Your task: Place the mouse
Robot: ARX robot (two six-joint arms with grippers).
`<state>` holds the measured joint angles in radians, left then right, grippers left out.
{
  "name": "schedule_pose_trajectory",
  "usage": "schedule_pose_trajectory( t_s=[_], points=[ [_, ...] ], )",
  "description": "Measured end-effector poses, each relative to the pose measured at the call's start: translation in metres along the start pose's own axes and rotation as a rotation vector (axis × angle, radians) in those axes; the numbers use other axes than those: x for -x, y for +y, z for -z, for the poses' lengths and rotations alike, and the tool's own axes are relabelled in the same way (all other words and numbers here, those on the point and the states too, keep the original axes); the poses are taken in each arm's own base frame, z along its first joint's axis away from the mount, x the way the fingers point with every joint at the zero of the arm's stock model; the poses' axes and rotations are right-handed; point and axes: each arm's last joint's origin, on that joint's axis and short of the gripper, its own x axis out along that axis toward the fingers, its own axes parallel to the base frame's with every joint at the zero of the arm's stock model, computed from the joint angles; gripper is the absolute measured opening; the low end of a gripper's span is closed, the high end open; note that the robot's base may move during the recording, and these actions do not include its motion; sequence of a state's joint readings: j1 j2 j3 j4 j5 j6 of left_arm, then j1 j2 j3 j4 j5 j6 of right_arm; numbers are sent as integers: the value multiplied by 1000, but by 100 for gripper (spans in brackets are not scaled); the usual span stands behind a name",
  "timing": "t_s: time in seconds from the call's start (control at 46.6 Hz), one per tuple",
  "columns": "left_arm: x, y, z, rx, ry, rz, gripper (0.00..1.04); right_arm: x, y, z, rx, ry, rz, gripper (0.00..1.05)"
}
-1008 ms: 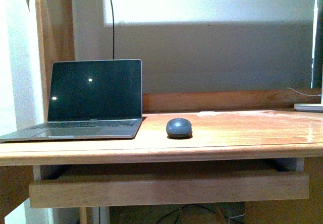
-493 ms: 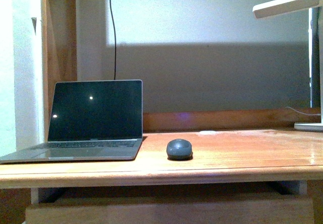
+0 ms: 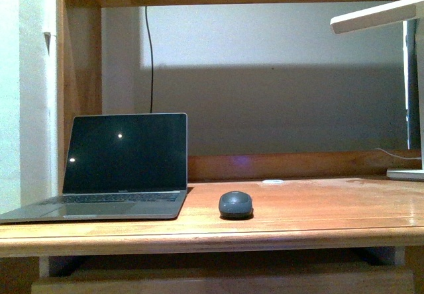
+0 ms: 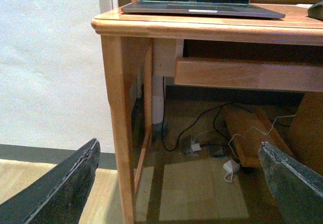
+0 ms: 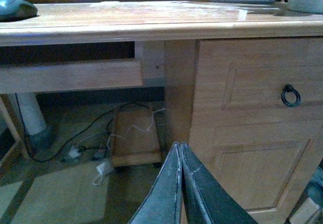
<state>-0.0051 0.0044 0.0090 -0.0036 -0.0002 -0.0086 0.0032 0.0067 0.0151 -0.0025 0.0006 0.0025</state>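
The dark grey mouse [image 3: 236,204] sits on the wooden desk [image 3: 298,221], just right of an open laptop [image 3: 122,168]. It also shows at the edge of the left wrist view [image 4: 316,10] and of the right wrist view [image 5: 15,8]. Neither arm shows in the front view. My left gripper [image 4: 179,176] is open and empty, low in front of the desk's left leg. My right gripper [image 5: 179,156] is shut and empty, low in front of the desk's right cabinet.
A pull-out tray front [image 3: 225,282] runs under the desk top. A white lamp [image 3: 381,16] stands at the right. A cabinet with a ring handle [image 5: 290,97] is on the desk's right side. Cables and adapters [image 4: 222,153] lie on the floor beneath.
The front view has risen: desk, laptop and mouse sit lower in the picture, and an upper shelf now shows at the top. The mouse has not moved on the desk.
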Motion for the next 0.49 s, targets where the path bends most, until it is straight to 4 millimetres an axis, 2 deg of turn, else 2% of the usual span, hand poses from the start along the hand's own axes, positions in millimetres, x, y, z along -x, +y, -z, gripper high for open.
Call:
schedule_pose_trajectory(
  t_s=[0.107,0.493],
  points=[
    [0,0,0,0,0,0,97,0,0,0,0,0,0,36],
    [0,0,0,0,0,0,97,0,0,0,0,0,0,99]
  ],
)
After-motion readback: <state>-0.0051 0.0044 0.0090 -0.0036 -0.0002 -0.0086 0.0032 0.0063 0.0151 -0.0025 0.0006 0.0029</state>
